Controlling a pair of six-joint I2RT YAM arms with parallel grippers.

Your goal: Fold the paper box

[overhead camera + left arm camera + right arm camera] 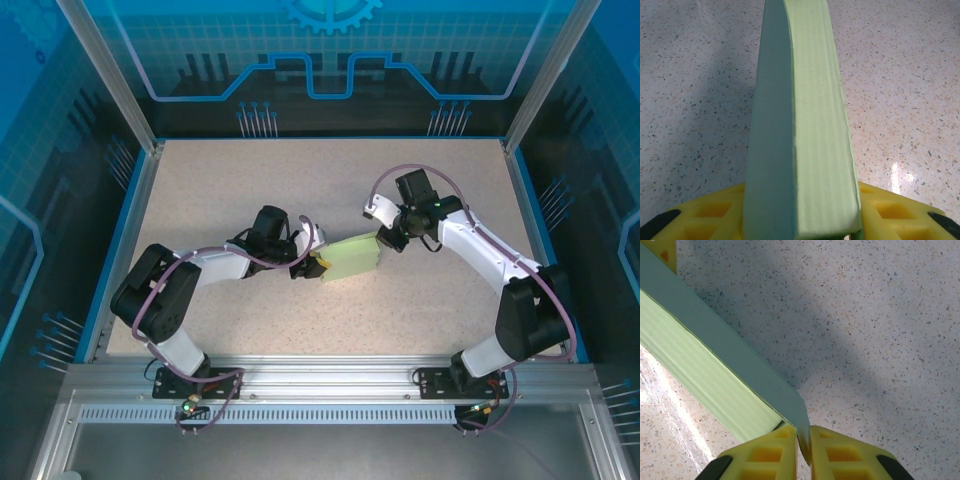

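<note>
Paper box [352,256] clamped in left pincer [802,217], right pincer [803,442] nipping one thin panel, its far ends cropped

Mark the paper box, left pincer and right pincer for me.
paper box [352,258]: top view, middle of its upper panel.
left pincer [802,227]: left wrist view, midway between yellow fingertips.
right pincer [803,442]: right wrist view, midway between fingertips, at the pinched edge.
</note>
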